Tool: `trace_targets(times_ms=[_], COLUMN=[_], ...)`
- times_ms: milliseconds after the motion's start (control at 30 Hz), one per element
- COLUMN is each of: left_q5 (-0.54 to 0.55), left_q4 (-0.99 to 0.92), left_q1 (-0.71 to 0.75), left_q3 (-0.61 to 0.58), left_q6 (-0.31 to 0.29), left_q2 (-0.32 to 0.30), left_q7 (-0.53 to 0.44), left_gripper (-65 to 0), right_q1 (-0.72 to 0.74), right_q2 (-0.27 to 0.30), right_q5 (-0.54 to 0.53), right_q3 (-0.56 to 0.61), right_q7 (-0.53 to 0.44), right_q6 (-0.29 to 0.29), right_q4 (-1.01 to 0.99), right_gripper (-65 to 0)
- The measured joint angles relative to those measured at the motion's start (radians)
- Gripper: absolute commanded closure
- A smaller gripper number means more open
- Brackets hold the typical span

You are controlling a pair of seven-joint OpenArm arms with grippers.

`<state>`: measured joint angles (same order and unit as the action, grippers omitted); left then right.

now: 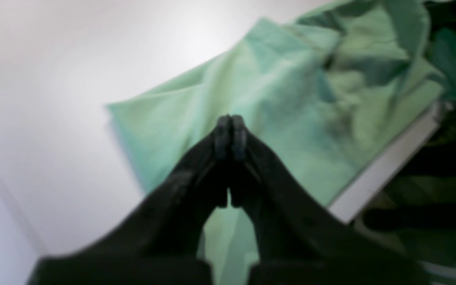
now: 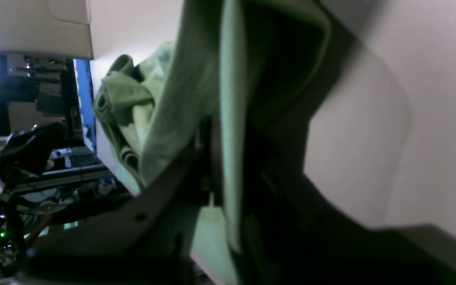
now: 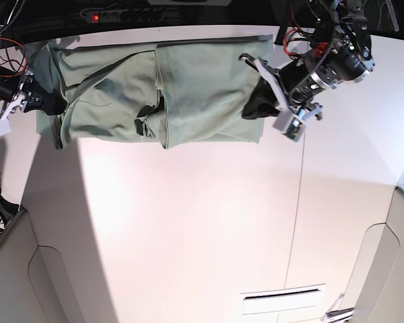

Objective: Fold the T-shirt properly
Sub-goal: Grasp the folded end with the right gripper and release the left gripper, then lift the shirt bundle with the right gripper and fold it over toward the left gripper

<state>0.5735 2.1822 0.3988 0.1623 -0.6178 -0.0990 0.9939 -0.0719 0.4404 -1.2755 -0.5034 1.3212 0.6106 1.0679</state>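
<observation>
The pale green T-shirt [image 3: 188, 87] lies spread and rumpled along the far edge of the white table [image 3: 188, 222], with folds bunched near its middle. My left gripper [image 3: 254, 106] hovers at the shirt's right edge. The left wrist view shows this gripper [image 1: 231, 120] shut above the cloth [image 1: 283, 99], with nothing between its fingertips. At the shirt's left edge is my right gripper [image 3: 44, 102]. Seen from the right wrist, the right gripper [image 2: 228, 158] is shut on a strip of the T-shirt [image 2: 152, 118] that runs up between its fingers.
A power strip [image 3: 121, 13] and cables lie behind the table's far edge. The table edge [image 1: 386, 166] runs just past the shirt. A seam [image 3: 299, 202] crosses the tabletop, and a slot [image 3: 279, 296] sits near the front.
</observation>
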Motion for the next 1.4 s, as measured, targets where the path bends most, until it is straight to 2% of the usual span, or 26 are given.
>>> trace_targets(times_ms=[100,267,400,667,833,933,1000,1233,1400], left_q5=[-0.005,-0.076,-0.159,-0.18,-0.172,-0.162,-0.156,-0.143,-0.143], left_q4=[0.0,0.0,-0.009,-0.146,-0.251,-0.288,-0.304,-0.324,-0.324], left_q1=[0.0,0.003,0.003,0.003,0.003,0.0,0.0,0.0,0.0], left_q3=[0.077,0.174,0.206,0.209,0.209,0.21,0.211,0.212,0.212], left_q6=[0.055,0.063,0.113,0.113,0.115,0.113,0.113,0.112,0.112], left_q2=[0.0,0.001,0.002,0.003,0.002,0.002,0.002,0.002,0.002], left_q7=[0.024,0.031,0.03,0.03,0.023,0.002,-0.006,-0.019,-0.02], left_gripper=[0.0,0.0,0.0,0.0,0.0,0.0,0.0,0.0,0.0], right_q1=[0.0,-0.002,-0.012,-0.014,-0.014,-0.014,-0.018,-0.019,-0.019], right_q2=[0.0,-0.001,-0.011,-0.011,-0.011,-0.022,-0.051,-0.224,-0.307], right_q5=[0.004,0.018,0.029,0.029,-0.089,-0.101,-0.112,-0.163,-0.167], right_q3=[0.0,0.002,0.004,0.004,0.004,0.003,0.003,0.007,0.091], right_q7=[0.0,0.012,0.035,0.082,0.085,0.087,0.087,0.093,0.093], right_q6=[0.0,-0.006,-0.012,-0.012,-0.013,-0.012,-0.012,-0.013,-0.012], right_q4=[0.01,0.049,0.103,0.254,0.343,0.412,0.47,0.681,0.766], right_gripper=[0.0,0.0,0.0,0.0,0.0,0.0,0.0,0.0,0.0])
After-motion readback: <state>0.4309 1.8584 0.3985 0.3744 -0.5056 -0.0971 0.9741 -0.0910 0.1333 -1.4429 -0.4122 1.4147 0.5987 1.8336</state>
